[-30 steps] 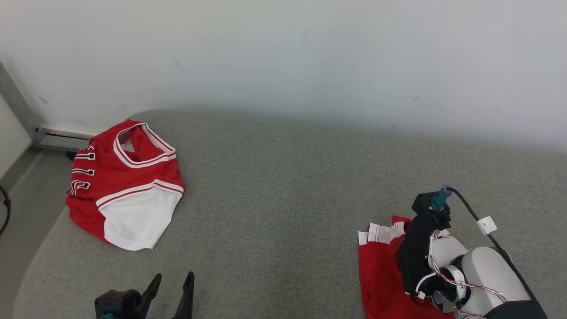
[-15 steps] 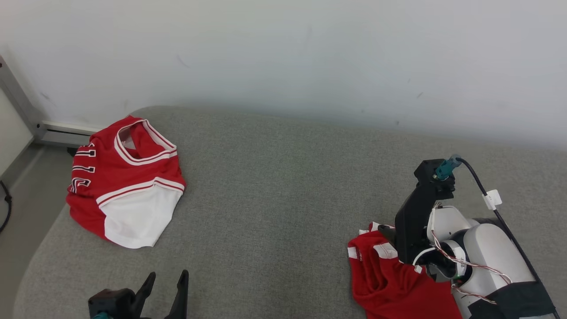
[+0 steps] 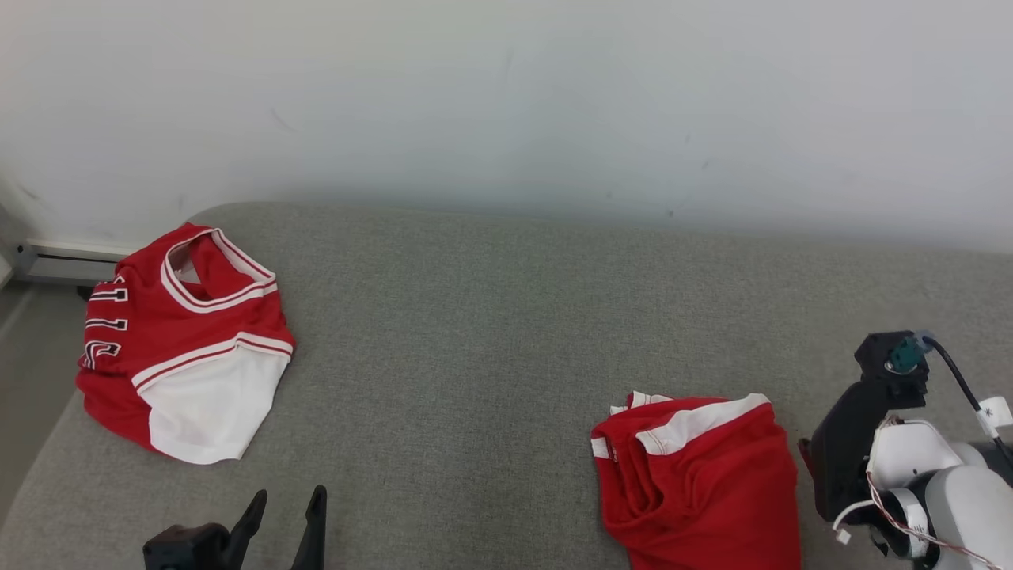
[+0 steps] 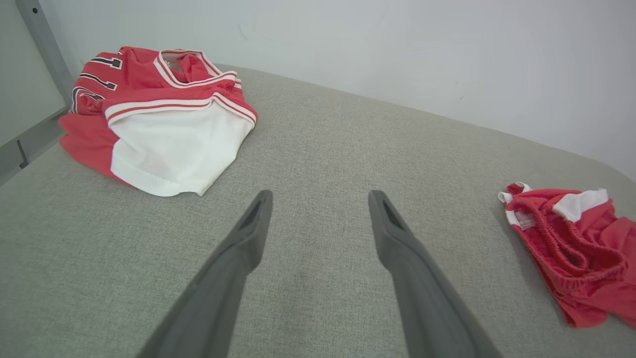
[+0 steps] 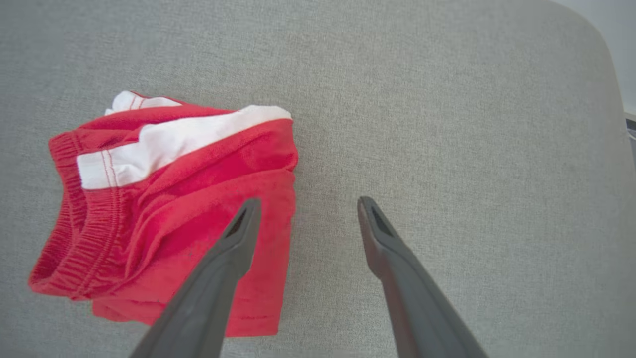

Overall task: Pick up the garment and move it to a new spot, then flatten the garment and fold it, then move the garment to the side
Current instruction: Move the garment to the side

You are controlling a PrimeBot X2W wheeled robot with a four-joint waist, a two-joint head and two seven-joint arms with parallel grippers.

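Two garments lie on the grey padded surface [image 3: 475,332]: a red and white jersey [image 3: 182,340] near its far left corner, and the red shorts [image 3: 696,475] well apart from it at the near right. The shorts are taken to be the garment in hand, since they lie just beside the right gripper [image 5: 309,201]. That gripper's jaws are spread wide and hold nothing. In the right wrist view one finger hangs over the shorts' edge and the other over bare surface; contact cannot be confirmed. The left gripper [image 4: 320,199] hovers over bare surface at the near left, between the two garments, its jaws likewise spread and empty. Condition of the shorts: folded over into a compact packet, waistband gathered at one side, white trim band lying across the top, layers uneven. Assessment: set-down at a spot appears complete; folding is already well under way. The next move calls for finishing the fold, then moving the shorts to the side. Thin layered fabric requires a low pinch at the very edge; a grab into the middle would only disturb the folds.
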